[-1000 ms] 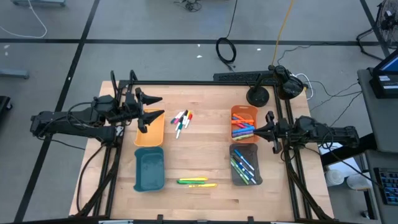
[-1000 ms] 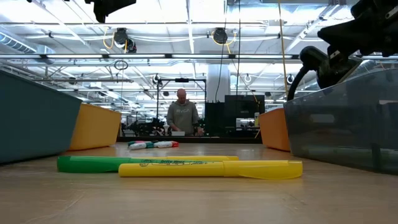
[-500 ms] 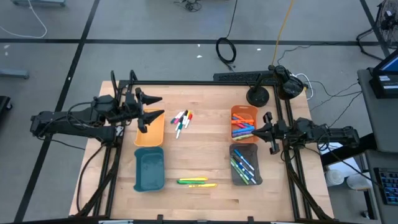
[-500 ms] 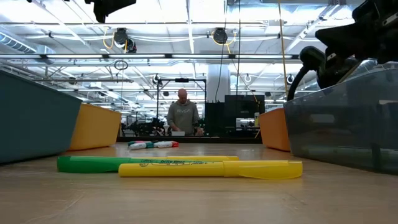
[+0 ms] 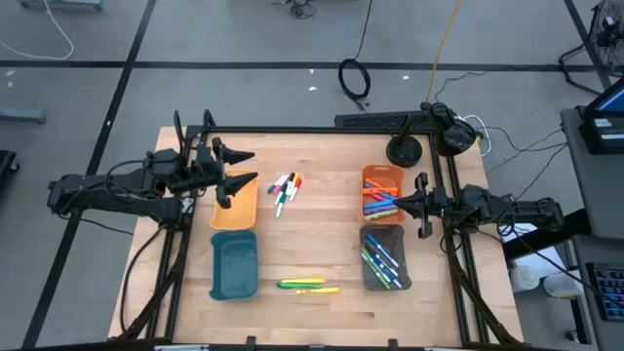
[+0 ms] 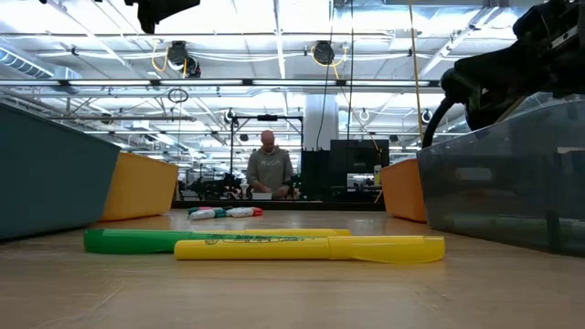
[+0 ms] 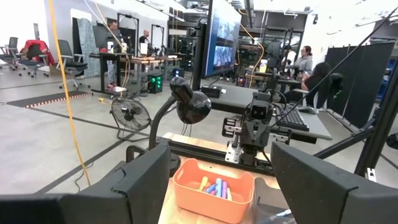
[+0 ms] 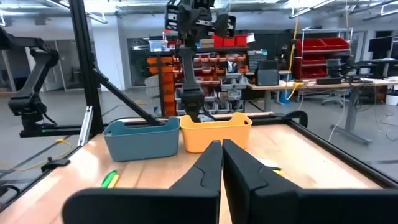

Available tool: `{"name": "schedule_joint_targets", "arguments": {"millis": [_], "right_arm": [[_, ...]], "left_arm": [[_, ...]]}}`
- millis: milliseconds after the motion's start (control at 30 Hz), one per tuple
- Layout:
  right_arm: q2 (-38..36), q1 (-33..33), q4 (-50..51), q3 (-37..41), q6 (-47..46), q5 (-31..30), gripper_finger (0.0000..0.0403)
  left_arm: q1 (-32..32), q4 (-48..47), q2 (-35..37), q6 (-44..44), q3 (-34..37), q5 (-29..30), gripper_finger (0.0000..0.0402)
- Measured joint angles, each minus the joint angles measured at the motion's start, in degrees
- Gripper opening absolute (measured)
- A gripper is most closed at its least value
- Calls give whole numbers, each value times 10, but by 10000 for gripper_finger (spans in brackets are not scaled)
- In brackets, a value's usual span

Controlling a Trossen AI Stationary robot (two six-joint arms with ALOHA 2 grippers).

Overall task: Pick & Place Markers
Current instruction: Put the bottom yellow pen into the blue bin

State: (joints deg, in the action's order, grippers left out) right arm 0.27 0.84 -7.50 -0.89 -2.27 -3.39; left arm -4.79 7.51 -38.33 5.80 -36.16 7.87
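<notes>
Several thin markers [image 5: 285, 191] lie loose on the wooden table at its far middle. A green highlighter [image 6: 137, 240] and a yellow highlighter [image 6: 311, 248] lie side by side near the front edge. More markers fill the orange tray [image 5: 382, 193] and the grey tray [image 5: 384, 257] on the right. My left gripper [image 5: 249, 168] hangs open above the yellow tray [image 5: 234, 207], with nothing between its fingers [image 7: 143, 180]. My right gripper [image 5: 405, 203] is shut and empty, held level at the right edge between the orange and grey trays, pointing across the table [image 8: 222, 155].
A teal tray [image 5: 234, 265] stands at the near left, in front of the yellow tray. A black lamp base [image 5: 405, 151] sits at the far right corner. Bare wood lies in the table's middle. A person [image 6: 268, 169] stands in the room beyond the far edge.
My right gripper has sunk a little at the table's right edge, between the orange and grey trays. The markers and trays lie as before.
</notes>
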Motion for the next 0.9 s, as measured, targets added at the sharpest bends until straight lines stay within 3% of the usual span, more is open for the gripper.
{"name": "schedule_joint_targets", "arguments": {"millis": [900], "right_arm": [[0, 0, 0, 0, 0, 4, 4]], "left_arm": [[0, 5, 0, -23, 0, 1, 282]]}}
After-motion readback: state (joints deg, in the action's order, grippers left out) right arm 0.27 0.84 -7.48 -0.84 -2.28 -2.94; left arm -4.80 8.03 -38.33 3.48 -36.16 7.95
